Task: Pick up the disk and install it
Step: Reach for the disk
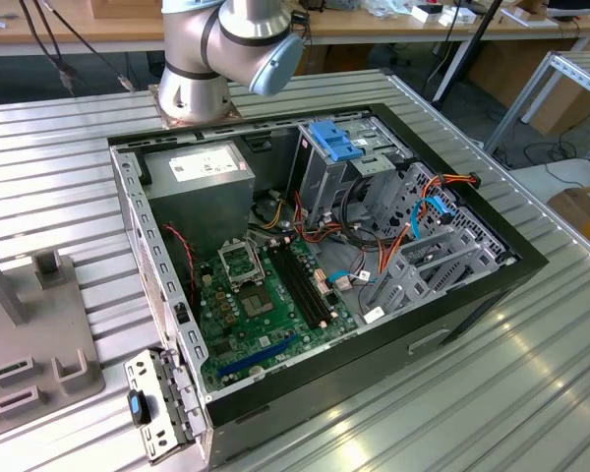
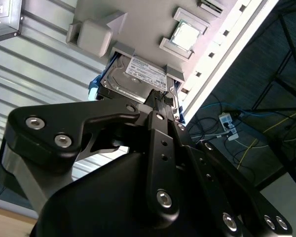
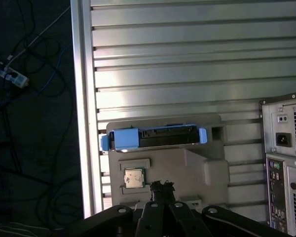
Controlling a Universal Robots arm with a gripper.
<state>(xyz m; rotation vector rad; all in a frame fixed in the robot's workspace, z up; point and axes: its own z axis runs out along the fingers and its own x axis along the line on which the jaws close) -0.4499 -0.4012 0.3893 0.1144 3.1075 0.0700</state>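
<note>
Your table (image 1: pixel 531 393) carries the open computer case (image 1: pixel 492 295) and, apart from it, a grey holder (image 3: pixel 187 168) with the disk (image 3: pixel 163 137) standing edgewise in its slot. The jaws look together, empty, near it; descending so, you'd likely strike the disk's edge.

The exterior view looked down obliquely on the open computer case (image 1: pixel 324 265) from moderate range. Both wrist views looked past the gripper (image 3: pixel 160 186) at the grey fixture (image 3: pixel 197 170) and the disk (image 3: pixel 163 137); the second wrist view sat nearer and tilted.
</note>
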